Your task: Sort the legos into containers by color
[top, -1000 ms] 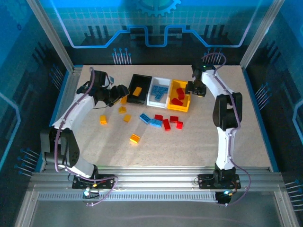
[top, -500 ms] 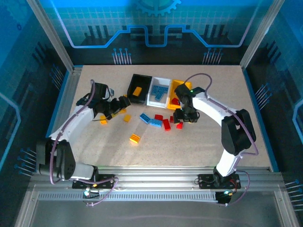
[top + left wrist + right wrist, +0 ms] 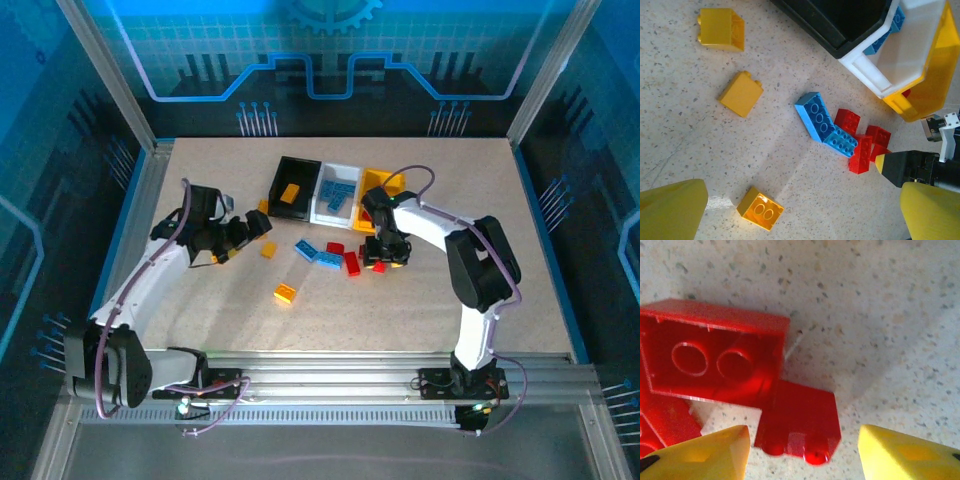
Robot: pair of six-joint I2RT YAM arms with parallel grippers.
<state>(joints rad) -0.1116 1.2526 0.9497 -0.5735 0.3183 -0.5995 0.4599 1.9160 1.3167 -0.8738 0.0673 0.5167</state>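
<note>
My left pincer [image 3: 258,228] hangs wide above the table [image 3: 430,300], nothing between its tips; below it lie 3 orange-yellow legos [image 3: 741,93], well apart from one another, and 2 light blue legos [image 3: 822,125] touching end to end, just beside a cluster of red ones. My right pincer [image 3: 802,429] sits low over that cluster, tips parted, gripping nothing; a small red lego [image 3: 797,420] lies between them, touching neither, against a larger red lego [image 3: 715,357] turned hollow side up. Beyond, 3 containers stand side by side; the black bin [image 3: 305,166] holds 1 orange lego [image 3: 290,192]; the white bin [image 3: 322,212] holds blue ones; my right arm partly hides the yellow bin [image 3: 372,180].
</note>
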